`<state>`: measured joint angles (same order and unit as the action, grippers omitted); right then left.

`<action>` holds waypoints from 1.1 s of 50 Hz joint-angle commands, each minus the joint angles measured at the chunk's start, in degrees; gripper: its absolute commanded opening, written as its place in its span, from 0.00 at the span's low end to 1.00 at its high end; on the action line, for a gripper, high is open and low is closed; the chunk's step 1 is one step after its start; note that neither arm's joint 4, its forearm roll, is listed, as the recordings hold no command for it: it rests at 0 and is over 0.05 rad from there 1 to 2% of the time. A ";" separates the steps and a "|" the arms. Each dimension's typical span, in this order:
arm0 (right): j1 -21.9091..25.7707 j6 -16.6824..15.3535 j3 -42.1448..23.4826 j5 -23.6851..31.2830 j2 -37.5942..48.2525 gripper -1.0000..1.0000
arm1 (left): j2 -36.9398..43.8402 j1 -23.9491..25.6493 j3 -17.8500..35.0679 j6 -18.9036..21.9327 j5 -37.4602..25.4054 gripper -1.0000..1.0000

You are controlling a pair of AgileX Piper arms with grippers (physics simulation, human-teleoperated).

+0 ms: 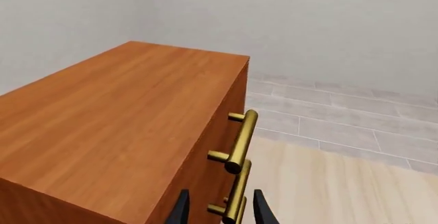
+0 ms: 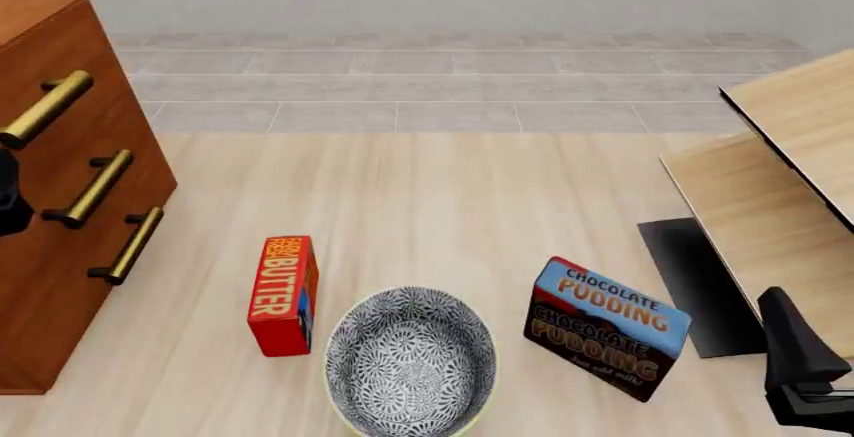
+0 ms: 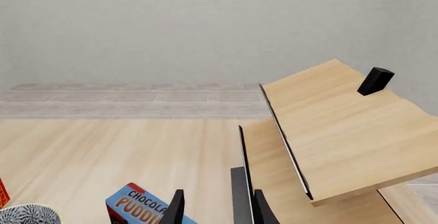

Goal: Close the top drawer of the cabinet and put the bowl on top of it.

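Bowl on table between both end effectors — left end effector open beside cabinet, right open.

Cabinet cropped at the front view's left edge; bowl rim cut below; left end effector fingertips out of frame.

Bowl between butter box and pudding box; cabinet far left.
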<state>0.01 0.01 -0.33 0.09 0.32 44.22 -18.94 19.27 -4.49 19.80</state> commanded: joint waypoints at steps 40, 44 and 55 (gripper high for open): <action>0.01 0.00 0.07 -0.07 -0.02 1.00 | -17.48 20.76 0.98 -2.42 -19.44 1.00; 0.00 0.00 0.07 -0.07 -0.03 1.00 | -18.78 23.77 1.43 -2.74 -22.29 1.00; 0.00 -0.01 0.07 -0.07 -0.03 1.00 | -20.37 29.33 3.34 -3.22 -28.28 1.00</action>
<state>0.01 0.01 -0.33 0.09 0.32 26.18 4.83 21.15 -6.85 -2.53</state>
